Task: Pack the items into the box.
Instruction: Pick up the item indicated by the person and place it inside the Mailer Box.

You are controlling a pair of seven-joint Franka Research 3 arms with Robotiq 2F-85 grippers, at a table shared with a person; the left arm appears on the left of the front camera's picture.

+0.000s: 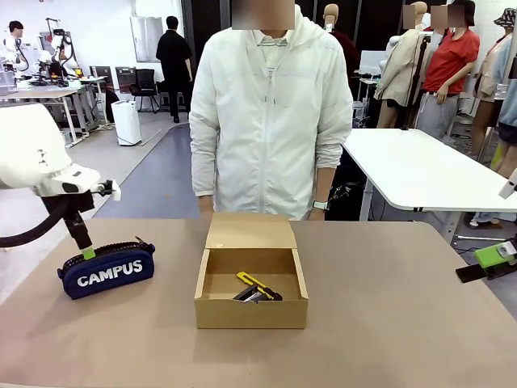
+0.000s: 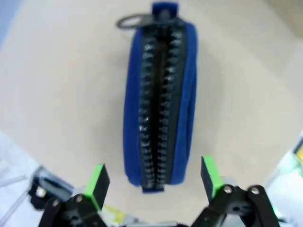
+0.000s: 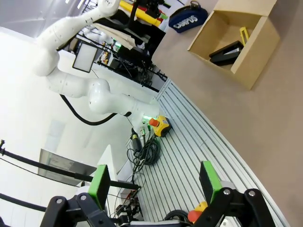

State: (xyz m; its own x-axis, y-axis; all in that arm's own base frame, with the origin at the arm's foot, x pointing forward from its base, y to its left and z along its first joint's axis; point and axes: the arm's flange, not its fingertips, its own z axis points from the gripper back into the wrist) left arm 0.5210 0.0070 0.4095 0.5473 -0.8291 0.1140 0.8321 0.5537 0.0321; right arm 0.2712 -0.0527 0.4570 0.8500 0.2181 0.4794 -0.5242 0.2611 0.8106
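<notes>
The navy "CAMPUS" pouch (image 1: 107, 272) lies on the table at the left, zipper up. My left gripper (image 1: 86, 249) hangs just over its left end. In the left wrist view the gripper (image 2: 154, 178) is open, and its green pads (image 2: 97, 179) straddle the near end of the pouch (image 2: 161, 94) without touching it. The brown box (image 1: 250, 314) stands at the centre with its flap lid (image 1: 249, 232) folded back. Inside lie the yellow-and-black utility knife (image 1: 254, 284) and the black stapler (image 1: 249, 296). My right gripper (image 1: 485, 263) hovers open at the far right, empty (image 3: 154, 182).
A person in a white jacket (image 1: 271, 121) stands at the far side, right behind the box, hands low. The right wrist view looks past the table's edge to the box (image 3: 255, 52), the pouch (image 3: 187, 19) and floor cables (image 3: 144, 151).
</notes>
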